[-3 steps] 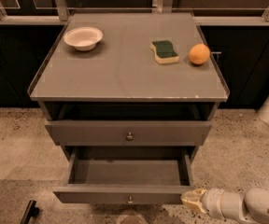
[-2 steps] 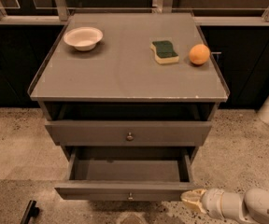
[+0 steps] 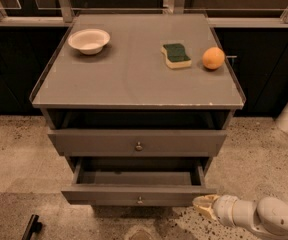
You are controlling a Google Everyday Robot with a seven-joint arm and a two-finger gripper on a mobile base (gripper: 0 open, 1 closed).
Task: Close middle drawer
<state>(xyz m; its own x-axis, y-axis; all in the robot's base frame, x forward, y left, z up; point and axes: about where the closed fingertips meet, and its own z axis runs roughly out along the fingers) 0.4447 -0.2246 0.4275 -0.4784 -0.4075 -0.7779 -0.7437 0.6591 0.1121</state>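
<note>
Grey cabinet [image 3: 134, 86]: middle drawer [image 3: 104, 196] open; claw [image 3: 203, 203] at its right front corner, shut.

**Cabinet, drawers, gripper**

On the cabinet top [image 3: 134, 86], a bowl [image 3: 89, 40] sits at 10 o'clock, a sponge [image 3: 176, 55] at 1 and an orange [image 3: 213, 58] at 2. Under the upper drawer [image 3: 94, 143], the middle drawer [image 3: 109, 195] juts forward. The gripper [image 3: 202, 203] is at its front's 3 o'clock end.
</note>
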